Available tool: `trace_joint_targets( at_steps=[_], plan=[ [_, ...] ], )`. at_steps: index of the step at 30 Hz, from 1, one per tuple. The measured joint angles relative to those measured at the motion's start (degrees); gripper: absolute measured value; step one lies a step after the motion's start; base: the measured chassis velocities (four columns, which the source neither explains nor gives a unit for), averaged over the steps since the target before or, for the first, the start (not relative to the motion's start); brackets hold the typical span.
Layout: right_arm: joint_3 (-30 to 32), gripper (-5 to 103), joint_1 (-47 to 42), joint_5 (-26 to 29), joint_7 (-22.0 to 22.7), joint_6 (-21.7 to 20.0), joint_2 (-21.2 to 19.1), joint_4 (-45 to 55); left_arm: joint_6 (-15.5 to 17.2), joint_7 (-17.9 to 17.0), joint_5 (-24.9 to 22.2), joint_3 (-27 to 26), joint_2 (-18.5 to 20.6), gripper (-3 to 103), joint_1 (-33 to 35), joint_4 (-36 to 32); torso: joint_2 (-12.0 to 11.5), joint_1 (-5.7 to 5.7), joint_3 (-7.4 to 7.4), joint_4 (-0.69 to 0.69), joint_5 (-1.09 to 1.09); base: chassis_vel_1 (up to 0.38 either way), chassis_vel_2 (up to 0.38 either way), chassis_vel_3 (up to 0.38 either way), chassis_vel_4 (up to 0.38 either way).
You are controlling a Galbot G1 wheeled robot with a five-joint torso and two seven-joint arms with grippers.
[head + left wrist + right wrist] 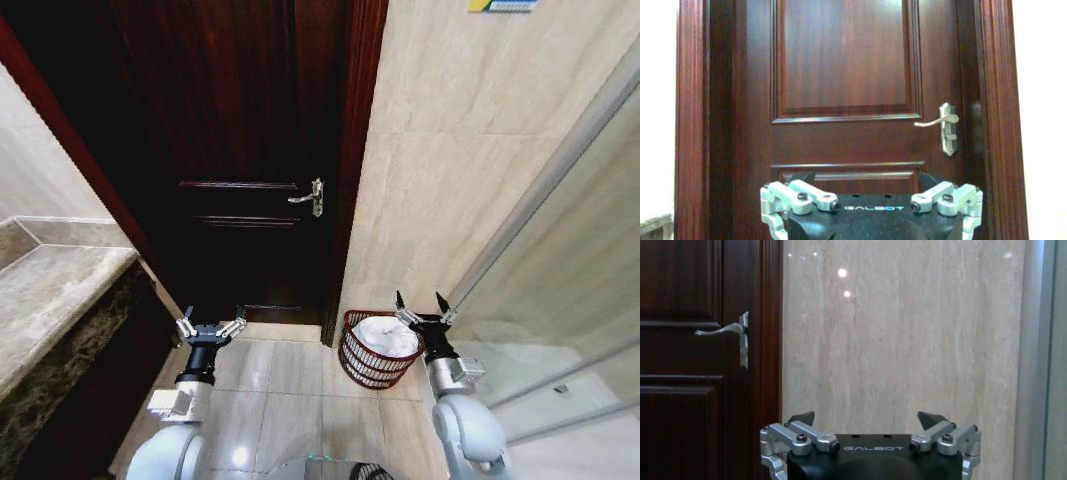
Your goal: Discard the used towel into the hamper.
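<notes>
Now the hamper stands on the tiled floor at the foot of the pale wall, just beside the frame of the dark wooden door, and it lies on the robot's right side. The right gripper is held up right at the hamper's far right rim, so this arm is clearly the nearer one; the left gripper is well apart from it, in front of the door. Both grippers have their fingers spread apart and nothing between them; the right wrist view and the left wrist view show the same, with the right gripper facing the wall and the left gripper facing the door. The hamper is a small round wicker basket of dark red-brown colour, with open vertical slats and a thicker rim, standing upright. Inside it lies a white crumpled cloth, probably the towel, though from this height I cannot be fully sure. It fills most of the opening and rises about to the rim. I judge that the towel is already inside, so little of the task seems left. At the left, a stone bench runs along the wall.
</notes>
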Motion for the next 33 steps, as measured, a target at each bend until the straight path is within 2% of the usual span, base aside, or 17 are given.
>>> trace_joint_targets(
  at_steps=[33],
  plan=[
    [0.3, 100, 0.7, 0.4, 0.0, -1.3, -0.5, 0.5, 0.0, 0.9, -0.2, -0.1, -0.1, 100, -0.1, -0.2, 6.1, 2.75, 3.35, 0.0, 0.0, 0.0, 0.0, 0.0, 0.0]
  ],
)
